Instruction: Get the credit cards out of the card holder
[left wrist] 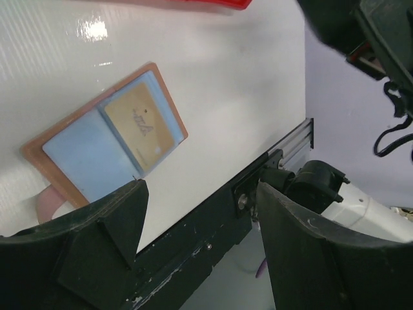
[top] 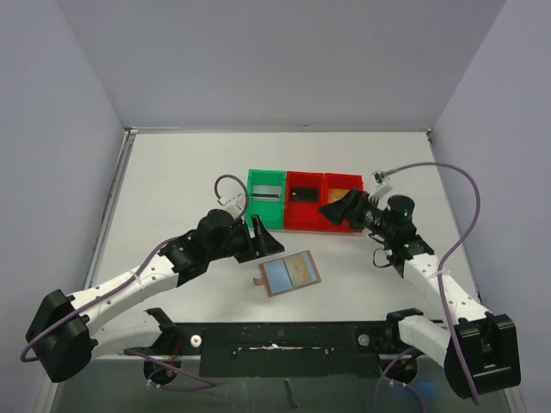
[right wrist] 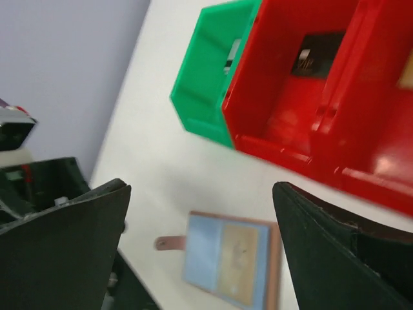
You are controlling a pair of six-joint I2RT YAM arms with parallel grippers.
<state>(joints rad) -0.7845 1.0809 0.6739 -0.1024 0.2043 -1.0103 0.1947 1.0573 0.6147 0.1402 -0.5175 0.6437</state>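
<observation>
The left gripper [top: 265,238] hovers just left of the wallet [top: 290,274], fingers apart and empty. The wallet lies open on the table [top: 172,189] with a gold card [left wrist: 143,124] in its right pocket, so by my reading that one is left to pull. Behind it, a grey card [top: 267,193] sits in the green bin [top: 255,212] and a dark card [right wrist: 316,55] in the red bin [top: 301,222]; those look done. The right gripper [top: 334,209] hangs over the end bin [top: 344,177], spread wide, holding nothing. The left wrist view shows the gold card's print. Only the overhead view shows both arms in full, and the right wrist view looks down into the bins.
</observation>
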